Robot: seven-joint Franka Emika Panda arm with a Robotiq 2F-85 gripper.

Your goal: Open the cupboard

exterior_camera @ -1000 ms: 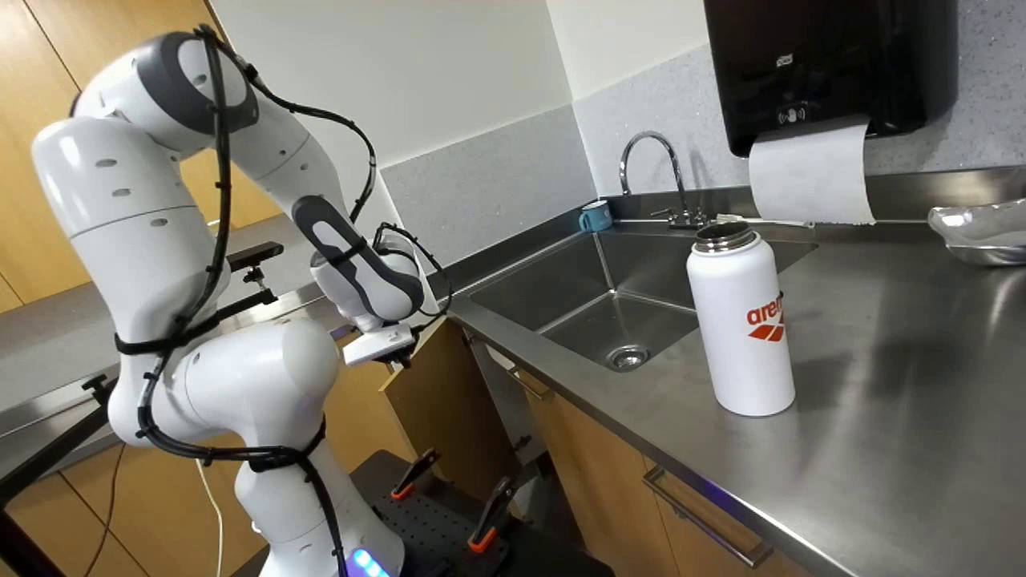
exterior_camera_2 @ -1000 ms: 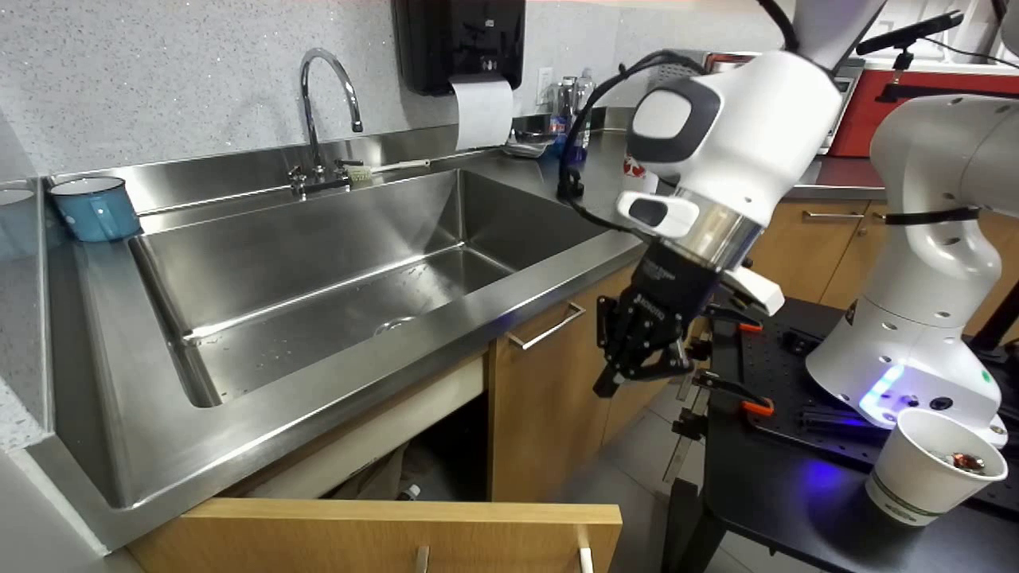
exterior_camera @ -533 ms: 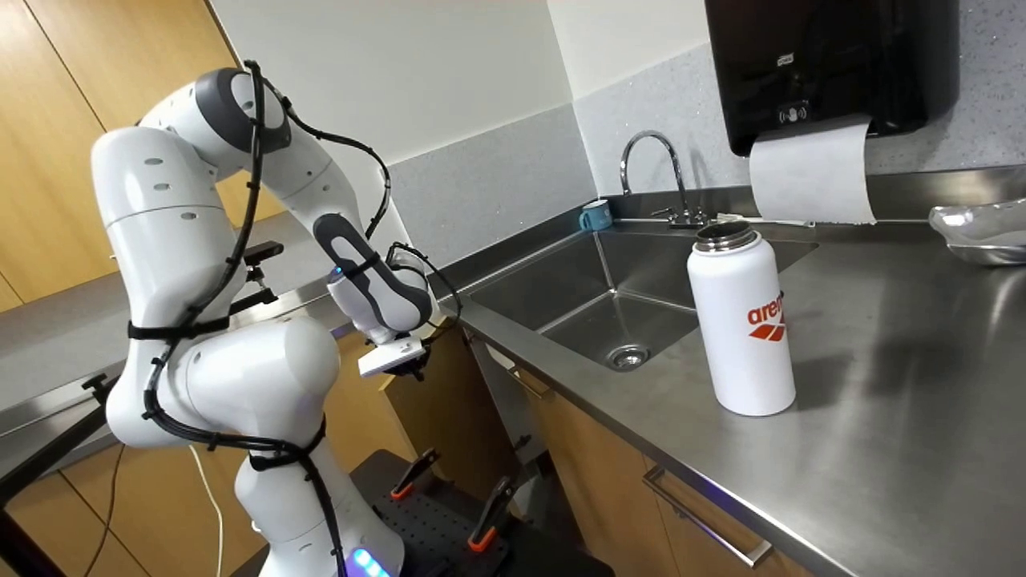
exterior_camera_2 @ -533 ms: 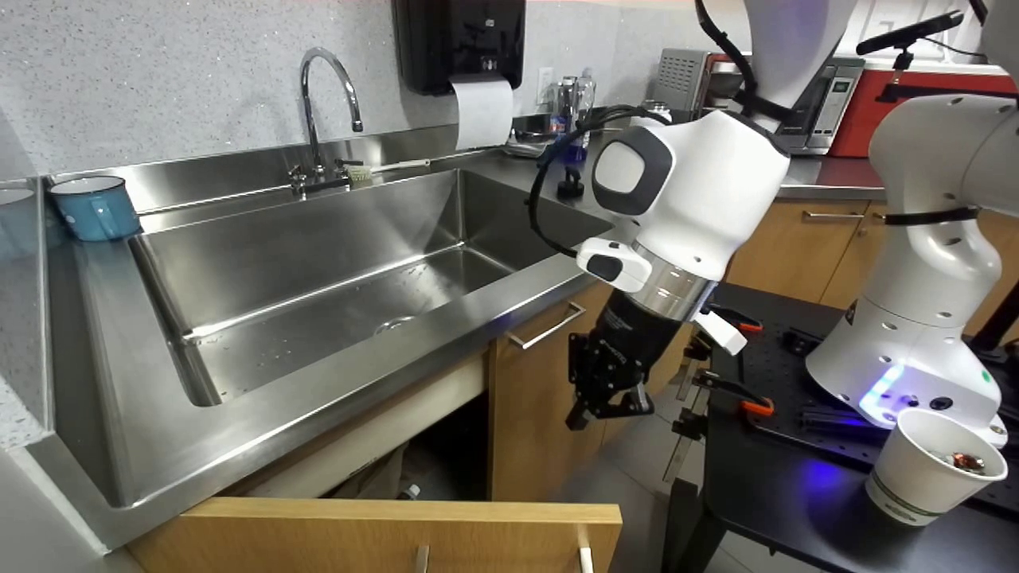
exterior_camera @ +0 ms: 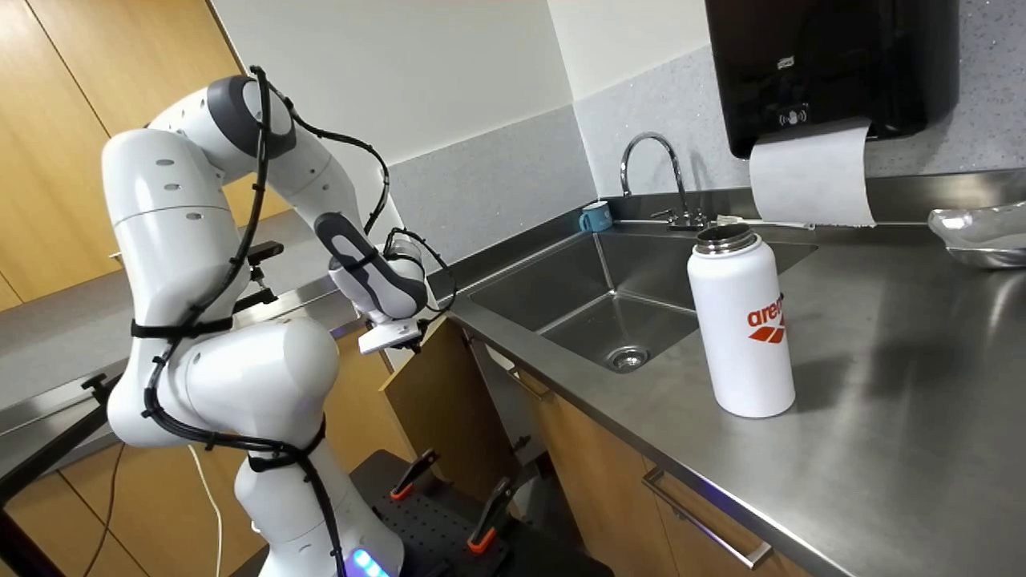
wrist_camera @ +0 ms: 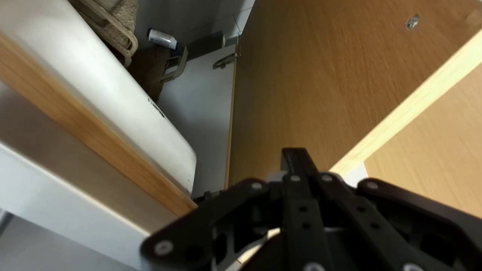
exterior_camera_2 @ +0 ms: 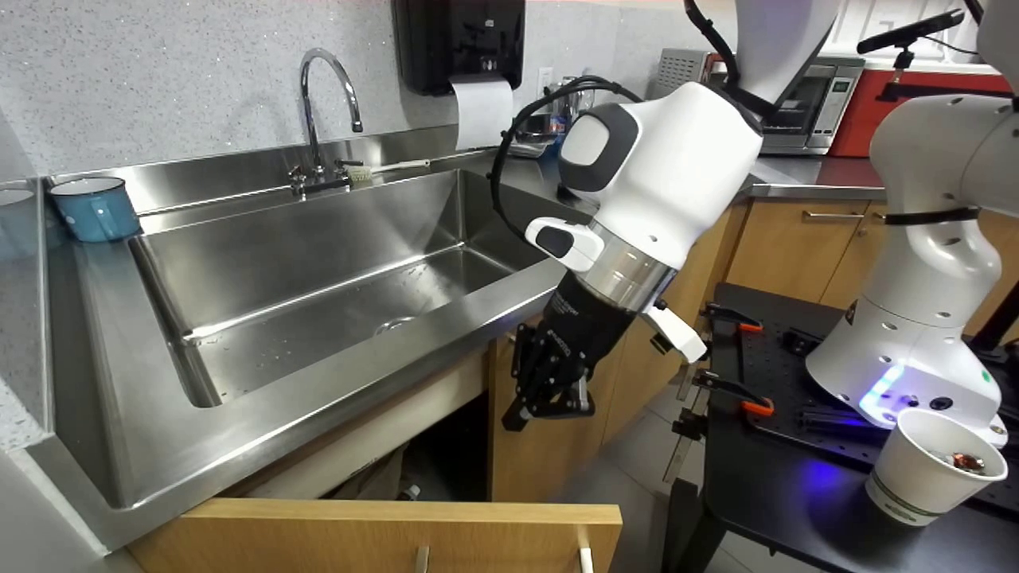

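The wooden cupboard door under the sink stands wide open. In an exterior view its top edge and outer face (exterior_camera_2: pixel 382 529) show with part of a metal handle (exterior_camera_2: pixel 586 560). In another exterior view the door (exterior_camera: pixel 449 401) shows beside the arm. The wrist view shows its inner face (wrist_camera: pixel 308 82). The cupboard's dark inside (exterior_camera_2: pixel 450 446) is exposed. My gripper (exterior_camera_2: pixel 516 419) points down at the right end of the opening, above the door's level, apart from it as far as I can see. In the wrist view the gripper (wrist_camera: pixel 295 152) has its fingertips together, with nothing visible between them.
The steel counter and sink (exterior_camera_2: pixel 318 263) lie behind the gripper. A blue mug (exterior_camera_2: pixel 95 208) stands at the sink's corner. A white bottle (exterior_camera: pixel 741 320) stands on the counter. A black table (exterior_camera_2: pixel 764 493) holds the robot base and a paper cup (exterior_camera_2: pixel 927 469).
In an exterior view my gripper has moved left and slightly down, towards the cupboard opening. The arm's elbow has shifted right and lower in the other. The door has not moved.
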